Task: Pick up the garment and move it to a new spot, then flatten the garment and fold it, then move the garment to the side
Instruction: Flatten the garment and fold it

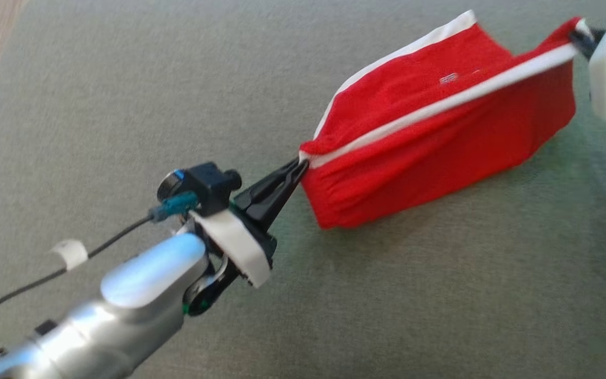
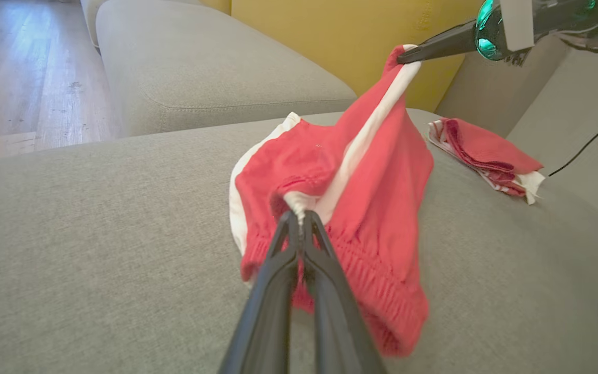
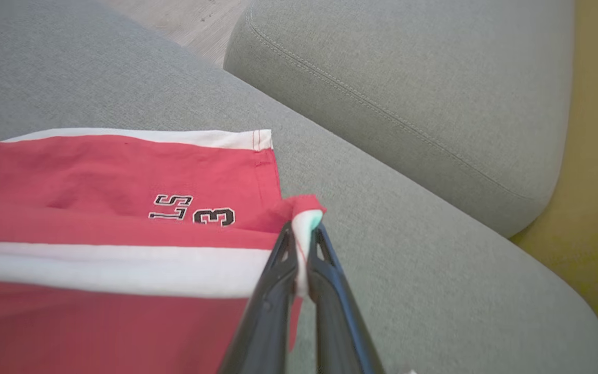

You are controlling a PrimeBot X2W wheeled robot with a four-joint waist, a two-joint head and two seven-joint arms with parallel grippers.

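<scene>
The garment (image 1: 429, 131) is a pair of red shorts with white side stripes and black lettering, stretched between my two grippers above the grey sofa cushion (image 1: 124, 105). My left gripper (image 1: 301, 164) is shut on the waistband corner, seen close in the left wrist view as the garment (image 2: 361, 176) pinched at my left gripper (image 2: 299, 215). My right gripper (image 1: 576, 37) is shut on the opposite corner at the upper right. In the right wrist view the garment (image 3: 96, 218) hangs leftward from my right gripper (image 3: 303, 231). The shorts' lower folds rest on the cushion.
A second folded red and white cloth (image 2: 486, 156) lies on the cushion beyond the shorts. Another grey cushion (image 2: 200, 72) and a yellow backrest (image 2: 330, 36) stand behind. Wooden floor (image 2: 18, 67) lies past the sofa edge. Black cables (image 2: 589, 140) run at the right.
</scene>
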